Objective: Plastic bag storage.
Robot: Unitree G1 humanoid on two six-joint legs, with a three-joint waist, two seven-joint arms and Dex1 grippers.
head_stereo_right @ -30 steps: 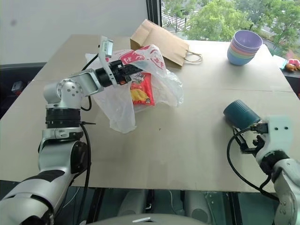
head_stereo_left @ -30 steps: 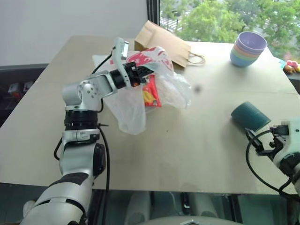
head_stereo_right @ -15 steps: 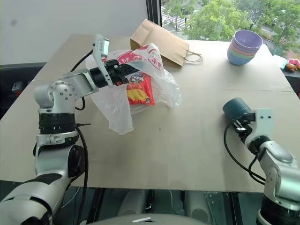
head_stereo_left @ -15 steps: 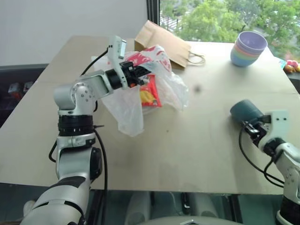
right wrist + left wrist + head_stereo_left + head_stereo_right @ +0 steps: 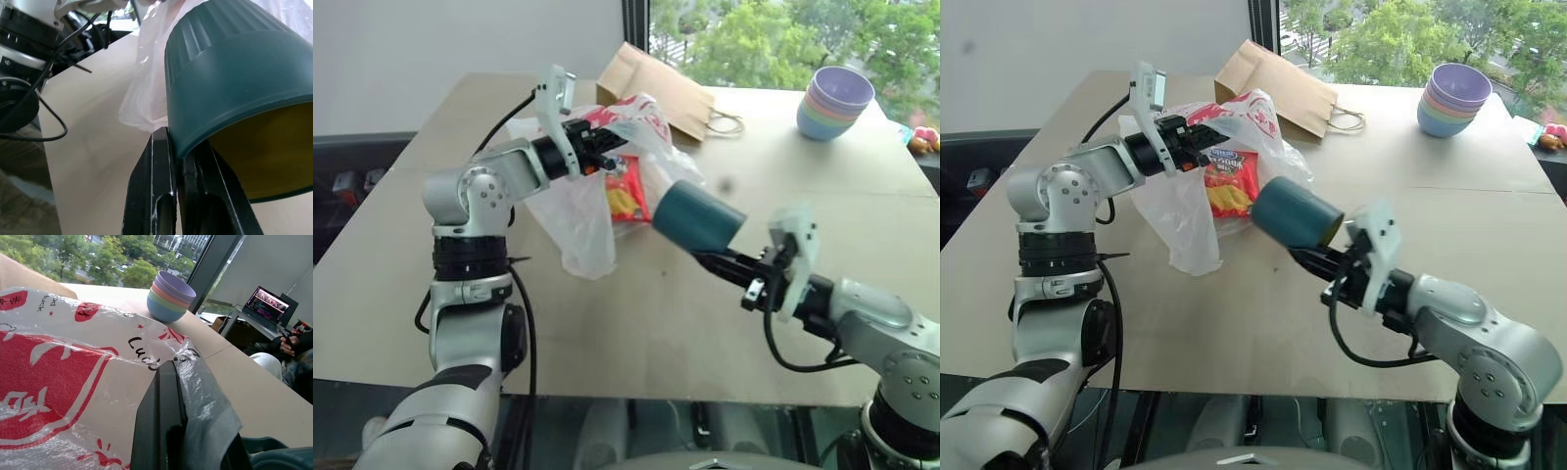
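Note:
The plastic bag, translucent white with red print, hangs crumpled above the table with my left gripper shut on its upper edge. In the left wrist view the black fingers pinch a fold of the printed film. A red snack packet shows through the bag. My right gripper is shut on the rim of a dark teal cup, which it holds on its side just right of the bag, bottom toward the bag. The cup's yellowish inside faces the right wrist camera.
A brown paper bag lies behind the plastic bag at the far edge. A stack of pastel bowls stands at the far right. The tan table has bare room in front. A laptop and a person's hand are beyond the table.
My right gripper shut on the teal cup at the right edge and swung it left across the table to beside the bag. My left gripper kept its hold.

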